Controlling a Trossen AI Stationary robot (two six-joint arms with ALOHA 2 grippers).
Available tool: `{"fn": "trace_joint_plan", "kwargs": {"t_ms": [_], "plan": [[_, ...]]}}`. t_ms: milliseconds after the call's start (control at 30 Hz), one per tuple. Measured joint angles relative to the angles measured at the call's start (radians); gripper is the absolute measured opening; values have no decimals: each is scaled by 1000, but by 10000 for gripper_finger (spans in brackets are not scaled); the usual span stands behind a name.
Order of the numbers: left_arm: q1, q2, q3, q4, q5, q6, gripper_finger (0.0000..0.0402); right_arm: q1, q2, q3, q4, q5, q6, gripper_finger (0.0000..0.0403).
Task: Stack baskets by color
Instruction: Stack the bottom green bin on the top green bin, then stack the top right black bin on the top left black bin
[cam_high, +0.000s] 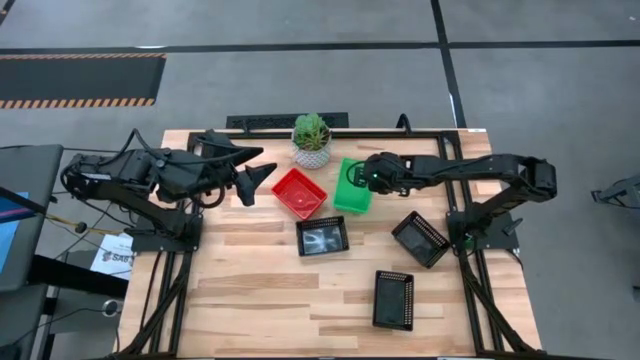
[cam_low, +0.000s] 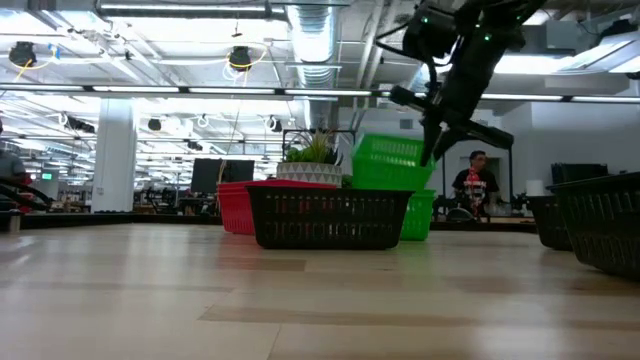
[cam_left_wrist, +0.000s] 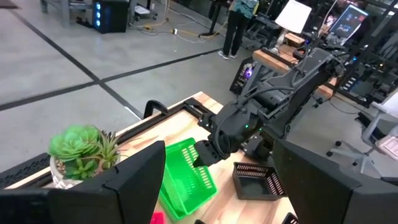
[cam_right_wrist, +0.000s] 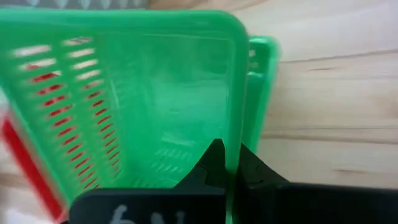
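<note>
A green basket (cam_low: 388, 160) hangs tilted over a second green basket (cam_low: 420, 214) that stands on the table right of the red basket (cam_high: 300, 192). My right gripper (cam_high: 367, 178) is shut on the upper green basket (cam_right_wrist: 143, 93). The lower one's rim (cam_right_wrist: 265, 62) shows beside it. My left gripper (cam_high: 255, 182) hovers open, touching nothing, left of the red basket. Three black baskets (cam_high: 322, 237), (cam_high: 420, 238), (cam_high: 393, 298) rest on their bottoms on the table. My right gripper pinches the upper green basket's side wall at its rim (cam_right_wrist: 235, 134), one finger (cam_right_wrist: 214, 163) inside the basket and one (cam_right_wrist: 254, 168) outside. The fingers slant down from above and from the table's right. The basket hangs tilted; whether it touches the lower basket I cannot tell.
A small green plant in a white pot (cam_high: 311, 140) stands at the far edge, just behind the red and green baskets. Bare wood lies at the near left of the table (cam_high: 240, 290). People stand in the room beyond the table.
</note>
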Motion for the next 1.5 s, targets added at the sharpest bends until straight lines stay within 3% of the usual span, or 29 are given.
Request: {"fn": "trace_joint_plan", "kwargs": {"t_ms": [167,700,933,1067,1200,1367,1500], "plan": [[0,0,0,-14,0,-16,285,-12,-1,0,-30,-6,-26,17],[0,0,0,-13,-3,-16,285,-76,-2,0,-14,-93,-140,141],[0,-8,0,-38,24,-33,285,-140,-124,0,-37,-203,-262,197],[0,-21,-1,-71,54,-42,285,-134,-242,1,-181,-211,-328,205],[0,-36,-1,-94,75,-49,285,-73,-326,1,-444,-208,-386,201],[0,-40,-1,-101,84,-49,285,43,-346,0,-717,-199,-394,195],[0,-39,-1,-102,86,-48,285,138,-339,-36,-762,-184,-380,195]]}}
